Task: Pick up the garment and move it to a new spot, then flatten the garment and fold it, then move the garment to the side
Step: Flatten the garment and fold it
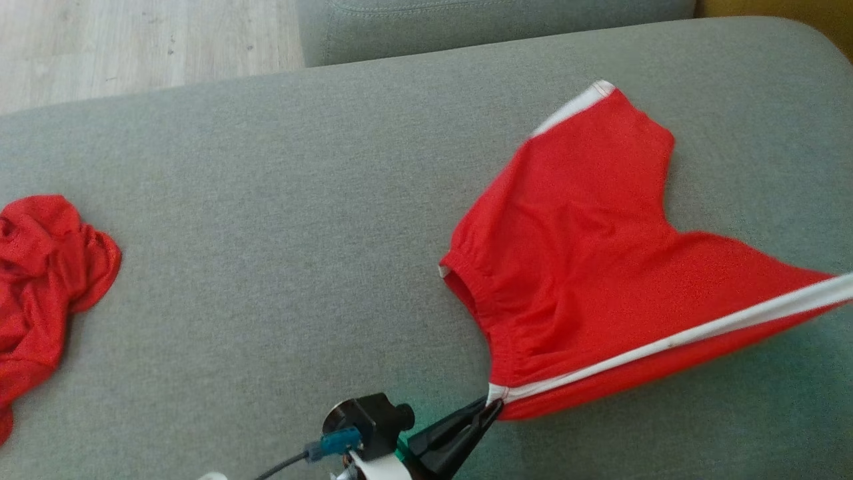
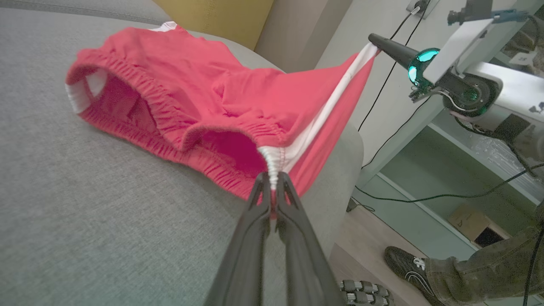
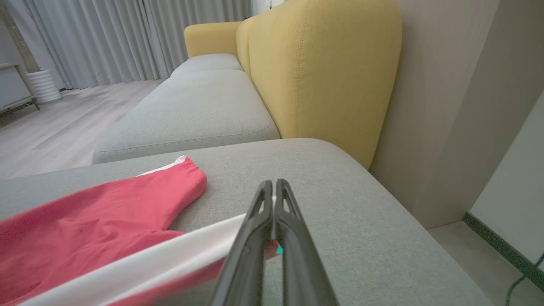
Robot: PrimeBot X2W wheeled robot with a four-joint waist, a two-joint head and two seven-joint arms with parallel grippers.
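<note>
My left gripper [image 1: 494, 402] sits low at the near edge, pinched shut on the waistband corner of the red garment [image 1: 580, 247], which lies on the right of the grey cushion [image 1: 266, 200]. My right gripper [image 3: 272, 187] clamps its white-striped hem, which is cut off at the head view's right edge.

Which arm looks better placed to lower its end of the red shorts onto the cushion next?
Left, probably: the left claw pinches the waistband of the red shorts low over the grey cushion, while the right claw holds the striped leg hem lifted clear of it.
</note>
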